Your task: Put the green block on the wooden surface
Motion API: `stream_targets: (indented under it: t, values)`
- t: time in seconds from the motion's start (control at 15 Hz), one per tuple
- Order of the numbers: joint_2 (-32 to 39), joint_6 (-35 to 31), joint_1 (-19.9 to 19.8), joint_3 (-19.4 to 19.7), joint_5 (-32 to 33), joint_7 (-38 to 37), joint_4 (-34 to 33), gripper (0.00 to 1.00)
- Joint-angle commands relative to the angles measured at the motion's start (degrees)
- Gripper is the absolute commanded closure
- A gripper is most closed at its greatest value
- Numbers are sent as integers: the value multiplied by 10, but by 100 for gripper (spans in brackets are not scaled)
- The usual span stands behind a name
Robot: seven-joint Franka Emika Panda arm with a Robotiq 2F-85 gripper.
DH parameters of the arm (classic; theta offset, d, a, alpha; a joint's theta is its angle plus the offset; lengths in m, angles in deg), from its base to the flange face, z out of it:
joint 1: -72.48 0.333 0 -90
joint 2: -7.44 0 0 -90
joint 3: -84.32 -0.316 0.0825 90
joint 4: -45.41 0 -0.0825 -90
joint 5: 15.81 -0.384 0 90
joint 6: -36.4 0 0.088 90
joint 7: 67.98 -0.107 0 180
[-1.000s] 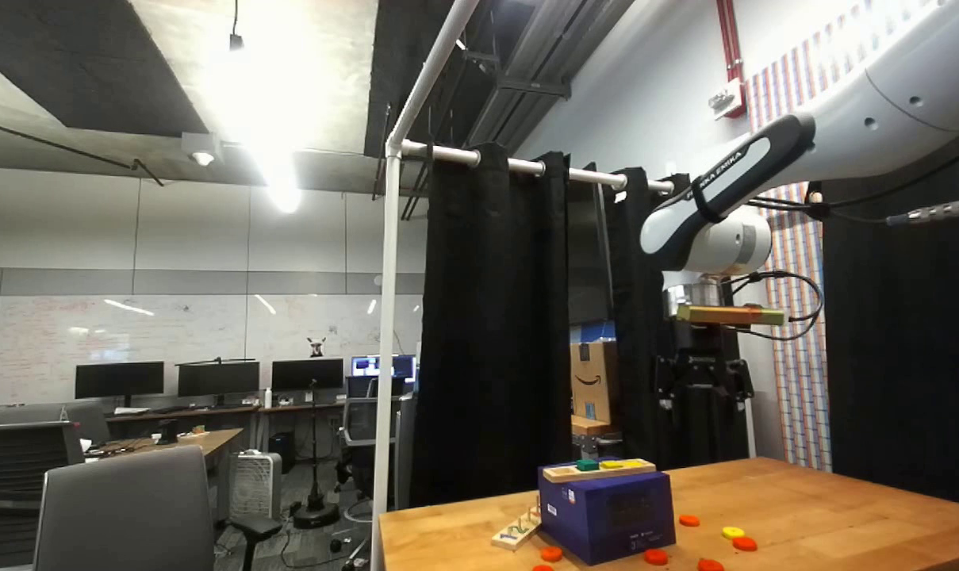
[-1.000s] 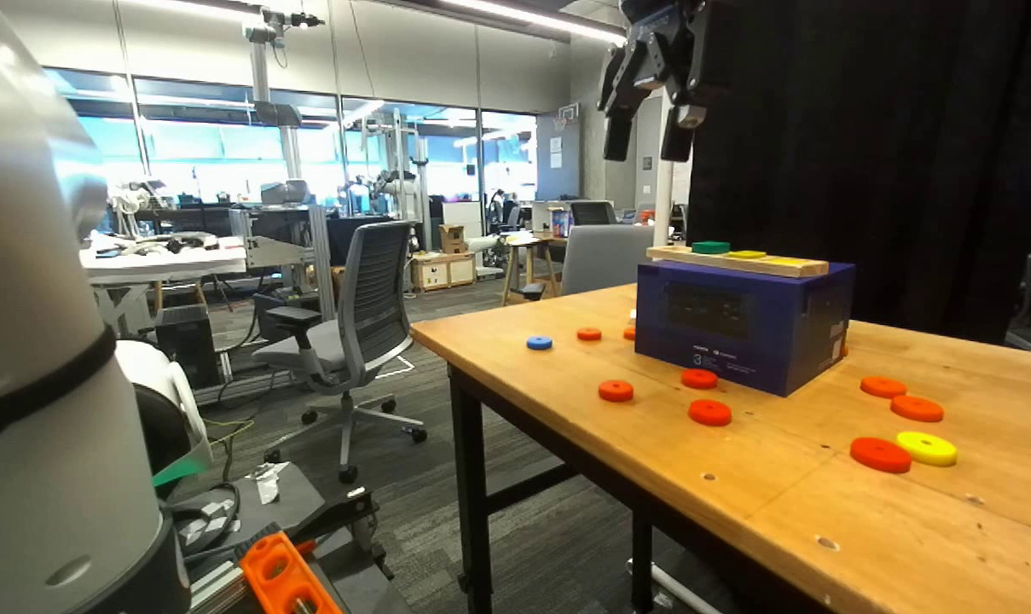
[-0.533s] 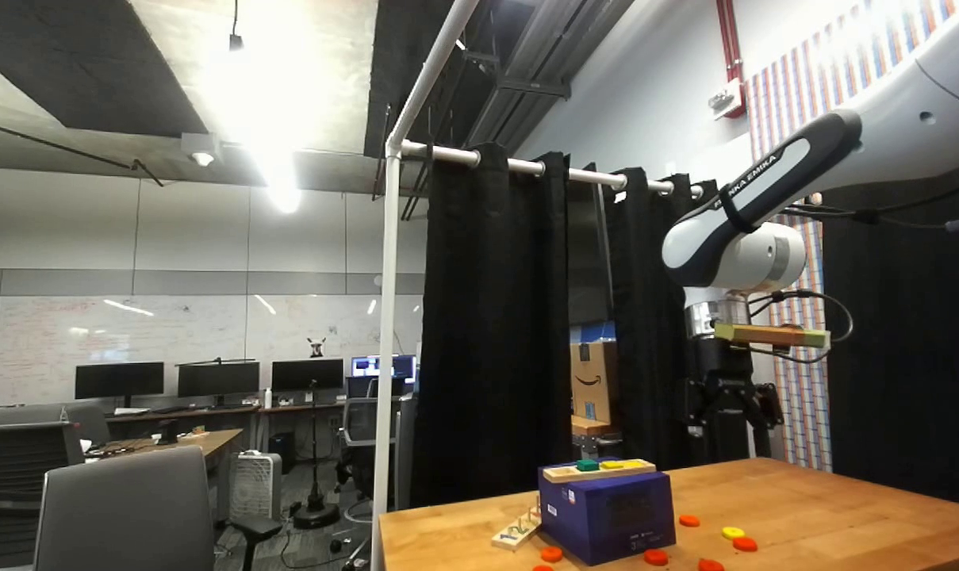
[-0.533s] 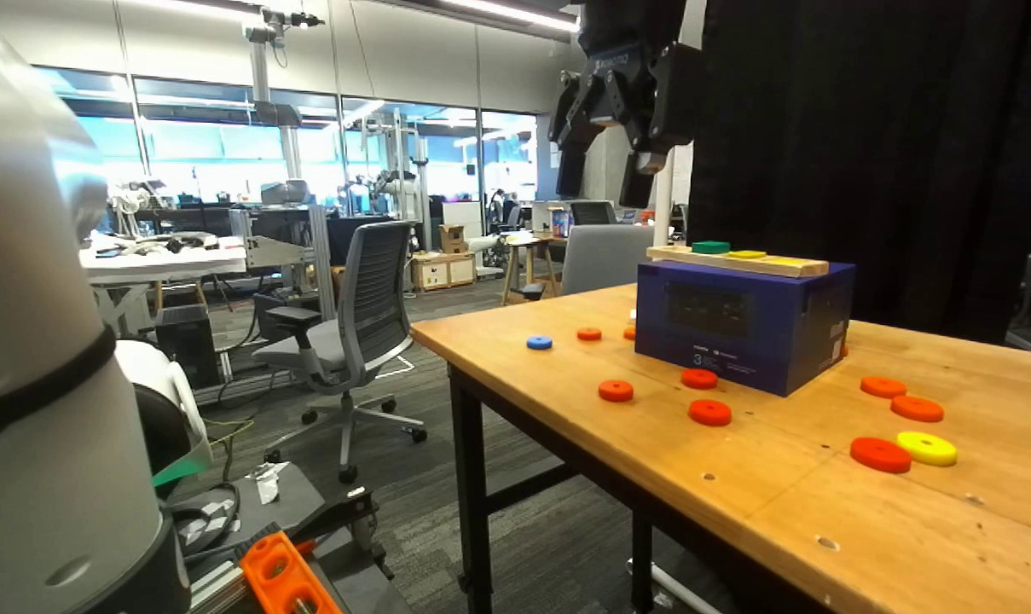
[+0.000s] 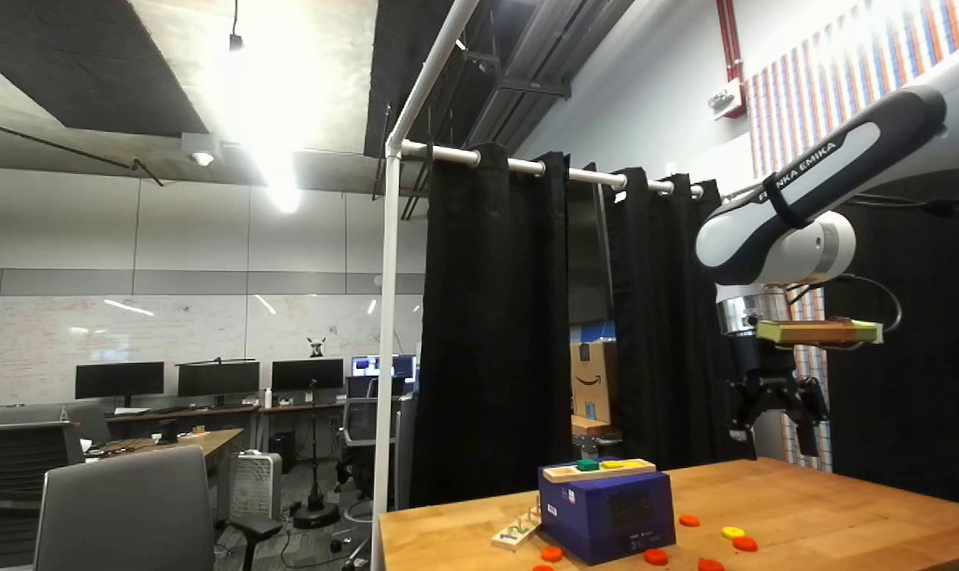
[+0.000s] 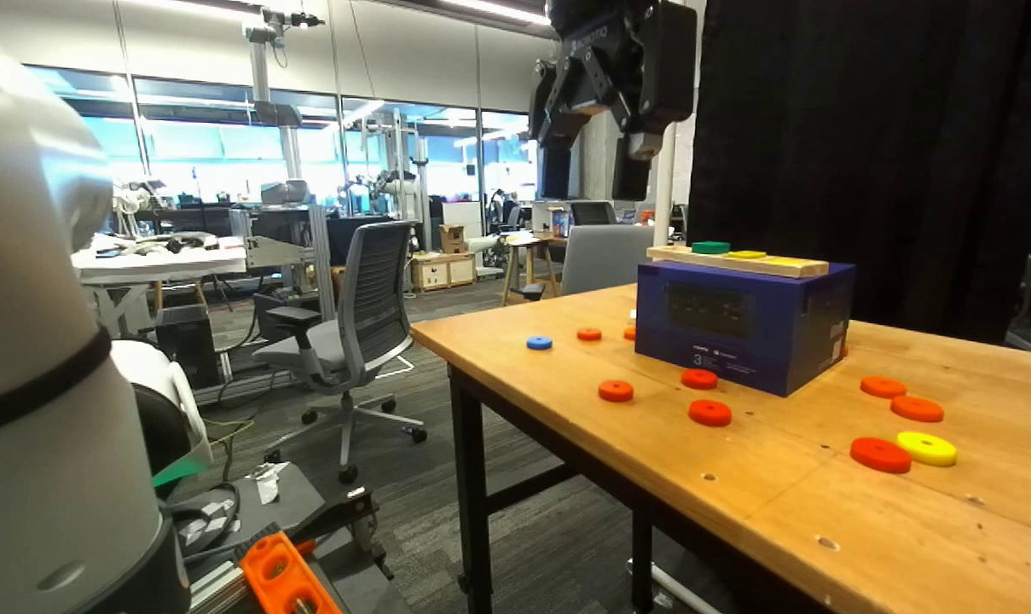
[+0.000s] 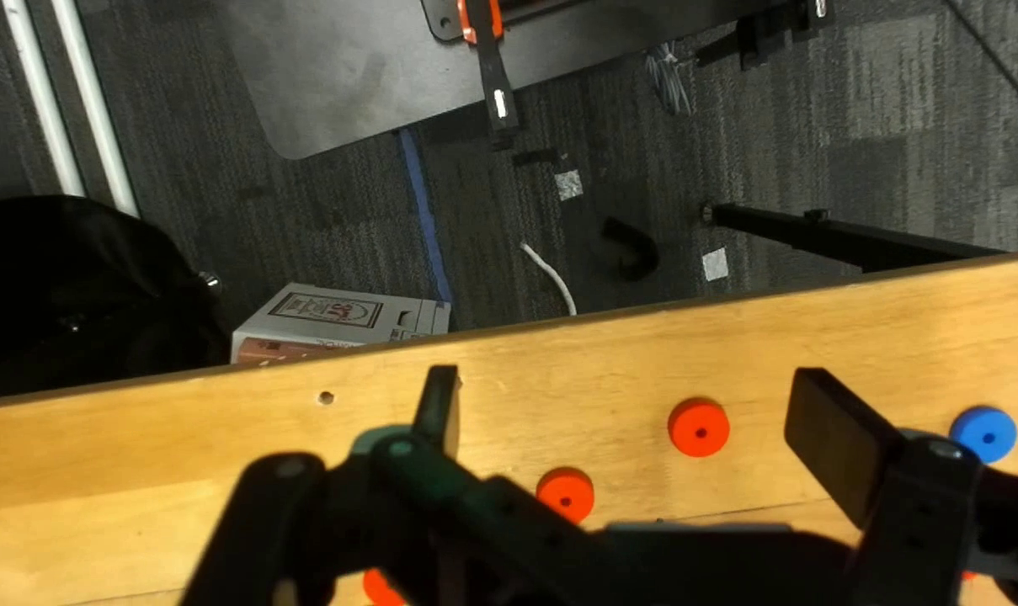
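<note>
The small green block (image 5: 587, 465) sits on a narrow wooden board (image 5: 642, 469) on top of the purple-blue box (image 5: 606, 519). The block (image 6: 710, 247) and the box (image 6: 720, 333) show in both exterior views, but the block is out of the wrist view. The wooden surface (image 5: 812, 507) is the broad tabletop under the box. My gripper (image 6: 593, 181) is open and empty, in the air above the table and apart from the block and box. In the wrist view the spread fingers (image 7: 631, 408) frame bare wood and an orange disc well below.
Several orange discs (image 6: 709, 413), a yellow disc (image 6: 926, 448) and a blue disc (image 6: 539, 343) lie on the table around the box. A small pegged board (image 5: 517, 531) lies beside the box. The table's edge (image 7: 509, 341) crosses the wrist view, with floor beyond.
My open gripper has moved sideways, away from the box, and is lower than a second ago. The green block, box and discs have not moved.
</note>
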Motion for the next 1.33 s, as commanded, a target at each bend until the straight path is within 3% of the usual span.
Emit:
stream_targets:
  t: [0.0,0.53,1.27]
  values:
    - [-46,0,-11,0,22,1,18,0]
    - [-70,-3,-13,2,28,-1,21,0]
    - [-47,1,-9,2,22,-1,14,0]
